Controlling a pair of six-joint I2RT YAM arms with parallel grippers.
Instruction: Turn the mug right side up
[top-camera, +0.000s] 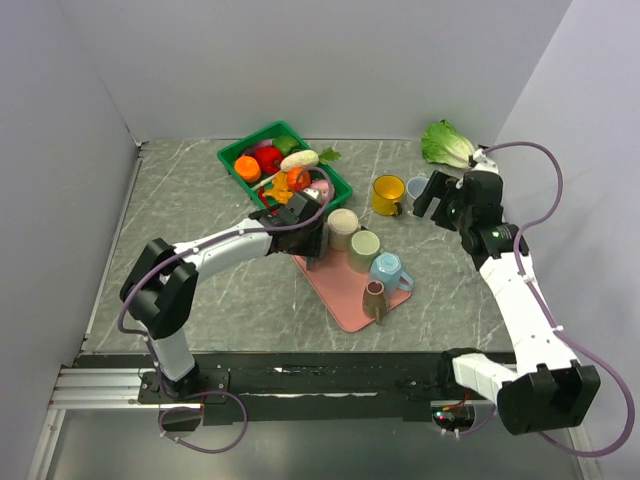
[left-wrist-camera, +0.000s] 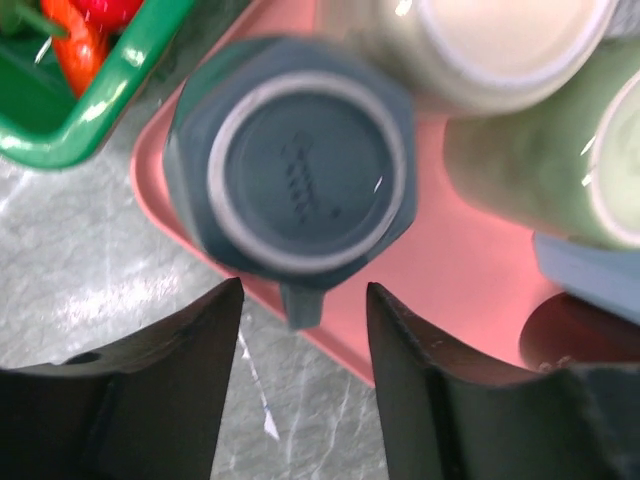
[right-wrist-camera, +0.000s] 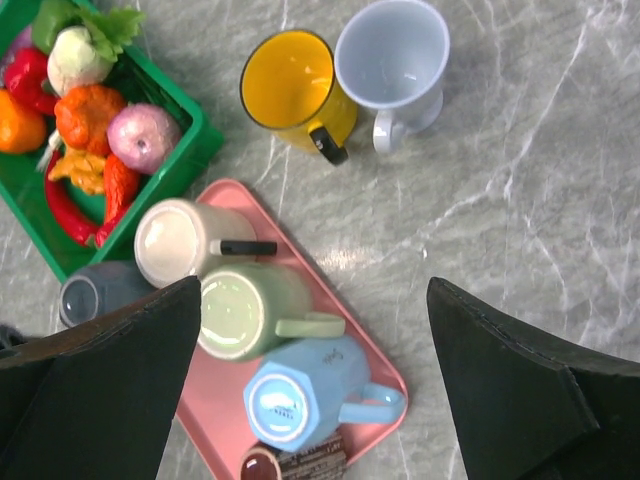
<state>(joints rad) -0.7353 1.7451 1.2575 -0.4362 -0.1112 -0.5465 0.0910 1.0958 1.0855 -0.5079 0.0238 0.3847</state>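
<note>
A dark grey-blue mug (left-wrist-camera: 300, 170) stands upside down at the near-left corner of a pink tray (left-wrist-camera: 470, 280), its handle pointing between my left fingers. My left gripper (left-wrist-camera: 303, 300) is open just above it, touching nothing. In the top view the left gripper (top-camera: 305, 240) hides this mug. On the tray (top-camera: 335, 295), cream (top-camera: 342, 228), green (top-camera: 364, 245), light blue (top-camera: 388, 268) and brown (top-camera: 375, 298) mugs also stand bottom up. My right gripper (top-camera: 432, 195) is open and empty, held high.
A yellow mug (top-camera: 387, 195) and a pale mug (top-camera: 416, 188) stand upright on the table beyond the tray. A green basket (top-camera: 240, 175) of toy vegetables sits against the tray's far-left side. A lettuce (top-camera: 447, 143) lies at the back right.
</note>
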